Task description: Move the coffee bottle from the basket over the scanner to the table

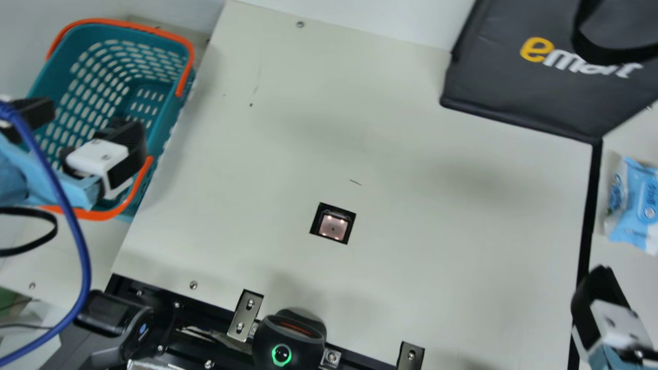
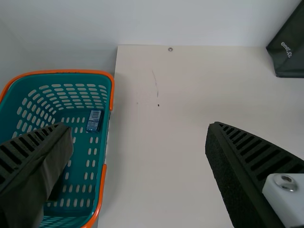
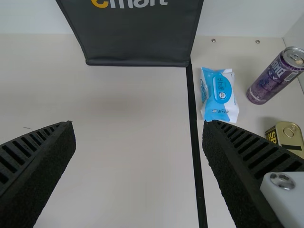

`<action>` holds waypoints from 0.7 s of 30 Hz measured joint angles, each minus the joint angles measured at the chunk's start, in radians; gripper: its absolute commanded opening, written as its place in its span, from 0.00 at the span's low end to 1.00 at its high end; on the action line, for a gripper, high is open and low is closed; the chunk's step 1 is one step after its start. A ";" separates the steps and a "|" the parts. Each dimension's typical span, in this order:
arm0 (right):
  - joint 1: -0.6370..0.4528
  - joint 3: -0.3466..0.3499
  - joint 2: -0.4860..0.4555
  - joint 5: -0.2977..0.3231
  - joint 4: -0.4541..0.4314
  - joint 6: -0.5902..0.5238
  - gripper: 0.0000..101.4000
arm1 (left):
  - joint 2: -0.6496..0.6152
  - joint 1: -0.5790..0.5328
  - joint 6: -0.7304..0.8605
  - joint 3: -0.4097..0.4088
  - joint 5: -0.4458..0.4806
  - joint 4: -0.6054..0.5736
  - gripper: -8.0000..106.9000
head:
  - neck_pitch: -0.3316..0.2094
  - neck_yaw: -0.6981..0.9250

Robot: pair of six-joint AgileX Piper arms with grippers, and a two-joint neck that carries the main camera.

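From the neck, looking steeply down on the table [image 1: 288, 154], aslant, from middle height. From each wrist, looking down and forward, fairly near. Sharing the basket [image 1: 167, 121] between main and left wrist views, the wipes pack [image 1: 640, 205] between main and right, the bag [image 1: 493, 87] among all.

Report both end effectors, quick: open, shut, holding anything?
Left end effector: open, fingers wide apart, holding nothing.
Right end effector: open, fingers wide apart, holding nothing.

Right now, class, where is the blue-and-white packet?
The blue-and-white packet lies at the main view's right edge, past the black strip, near the black bag; the right wrist view shows the purple can beside it.
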 measured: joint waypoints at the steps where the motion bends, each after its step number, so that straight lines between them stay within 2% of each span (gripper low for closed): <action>1: 0.000 0.000 0.000 0.000 0.000 0.000 0.94 | 0.000 0.000 0.000 0.000 0.000 0.000 0.85 | 0.000 0.006; 14: 0.000 0.000 0.000 0.000 0.000 0.000 0.94 | 0.000 0.000 0.000 0.000 0.000 0.000 0.85 | 0.000 0.006; 21: 0.000 0.000 0.000 0.000 0.000 0.000 0.94 | 0.040 0.044 -0.029 0.000 -0.019 0.017 0.85 | -0.002 0.008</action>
